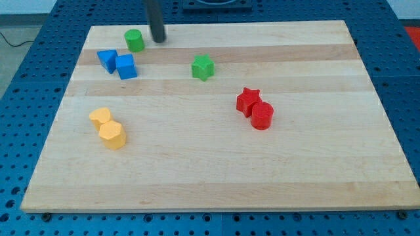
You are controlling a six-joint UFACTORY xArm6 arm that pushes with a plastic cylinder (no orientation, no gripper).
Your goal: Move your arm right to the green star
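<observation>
The green star (203, 67) lies on the wooden board (216, 170), above the middle and a little left. My tip (158, 39) rests near the board's top edge, up and to the left of the star and well apart from it. A green cylinder (134, 40) stands just left of my tip, with a small gap between them.
A blue triangle (107, 59) and a blue cube (126, 66) touch at the upper left. Two yellow blocks (100, 118) (113, 134) touch at the left. A red star (249, 100) and a red cylinder (262, 115) touch right of centre.
</observation>
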